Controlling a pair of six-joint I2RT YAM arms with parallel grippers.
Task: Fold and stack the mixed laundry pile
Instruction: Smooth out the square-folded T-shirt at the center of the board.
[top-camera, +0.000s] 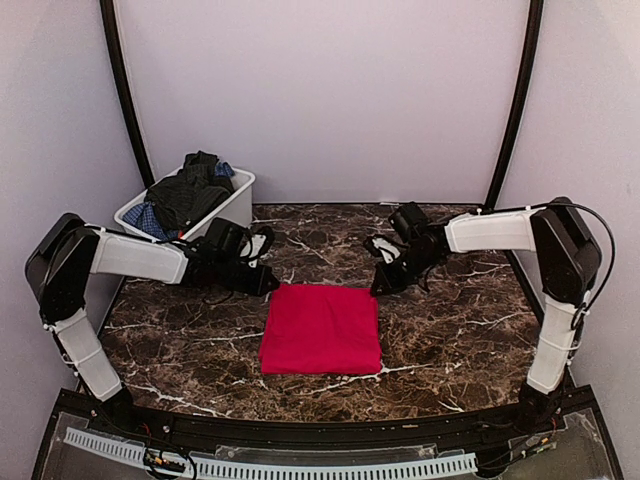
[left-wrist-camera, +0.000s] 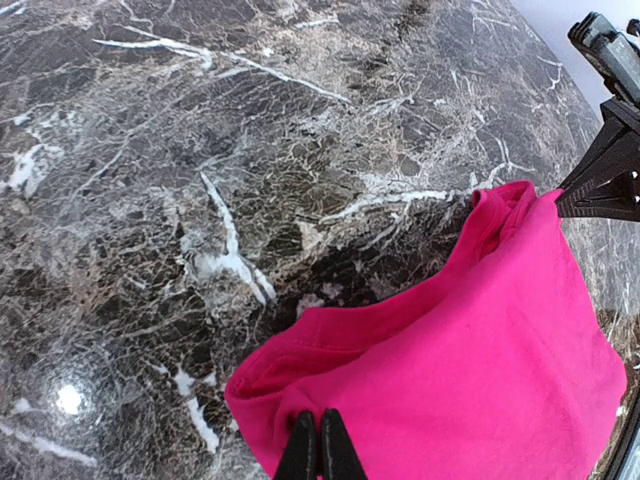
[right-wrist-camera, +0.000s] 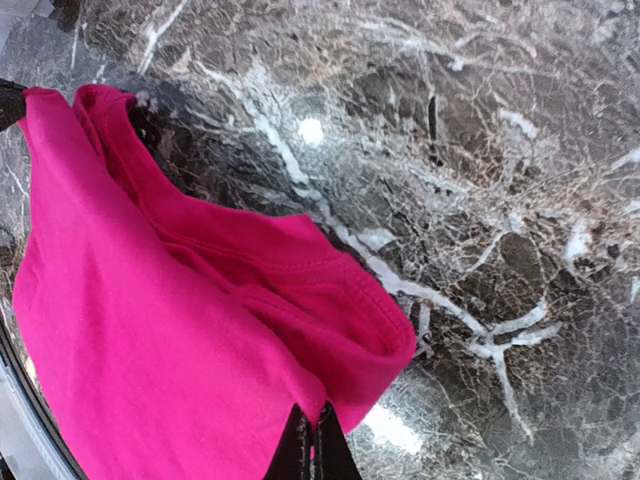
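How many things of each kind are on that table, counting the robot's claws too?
Grippers: 2, left gripper and right gripper
Cloths on the table: 1, the red cloth
Bins: 1, the white bin
Heaps in the bin: 1, the heap of clothes
Total: 5

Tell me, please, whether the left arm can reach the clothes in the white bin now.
Probably not yet: the left gripper is shut on a corner of the red cloth. The white bin stands close by, nothing between, so reach looks fine after release.
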